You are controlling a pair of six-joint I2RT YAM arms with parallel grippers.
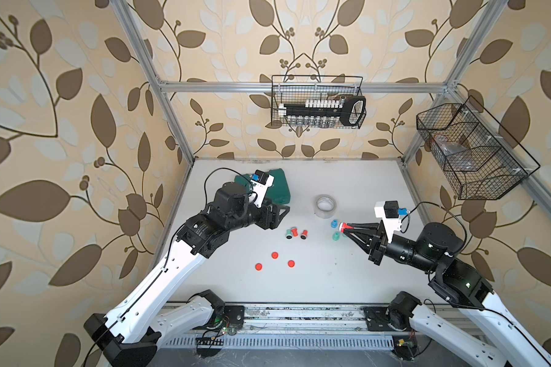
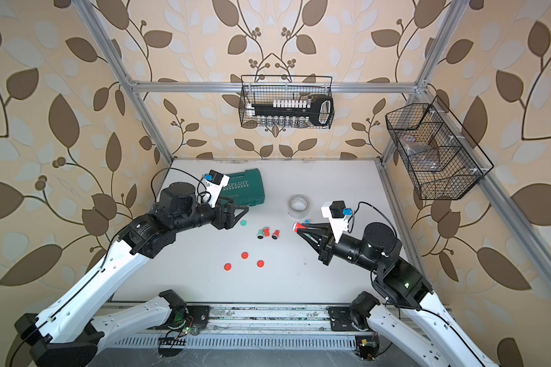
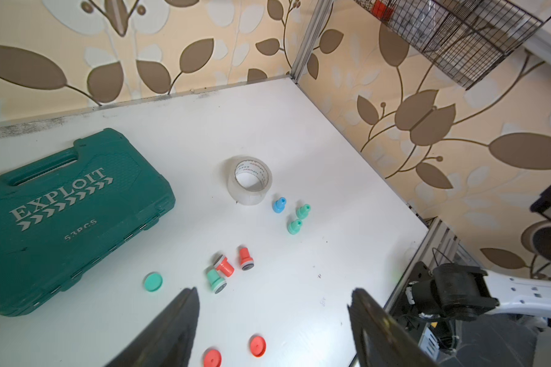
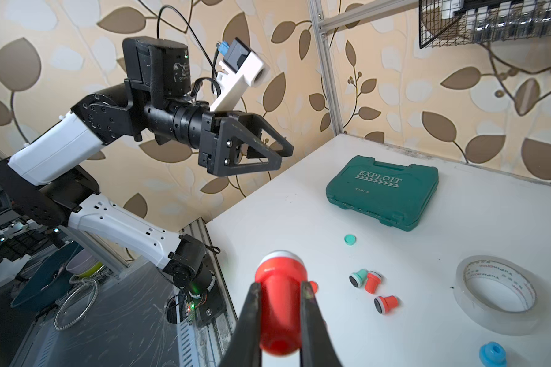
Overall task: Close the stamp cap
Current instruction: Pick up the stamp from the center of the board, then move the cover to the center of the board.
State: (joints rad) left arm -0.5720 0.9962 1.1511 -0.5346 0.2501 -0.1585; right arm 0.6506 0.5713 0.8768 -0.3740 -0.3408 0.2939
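Note:
My right gripper [image 4: 280, 287] is shut on a red stamp [image 4: 279, 279], held above the table with its white-banded wide end [image 1: 341, 226] pointing toward the left arm. My left gripper [image 3: 274, 295] stands open and holds nothing, raised over the table near the tool case. A green cap [image 2: 243, 223] lies just under it. Three red caps [image 1: 274, 255] [image 1: 259, 266] [image 1: 290, 263] lie flat nearer the front. A green stamp [image 3: 216, 280] and two red stamps [image 3: 225, 265] [image 3: 245, 258] lie on their sides mid-table.
A green tool case [image 2: 244, 187] sits at the back left. A clear tape roll [image 1: 324, 206] stands behind the right gripper. A blue stamp [image 3: 279, 205] and two green stamps [image 3: 303, 211] [image 3: 295, 226] stand upright beside the roll. Wire baskets hang on the walls.

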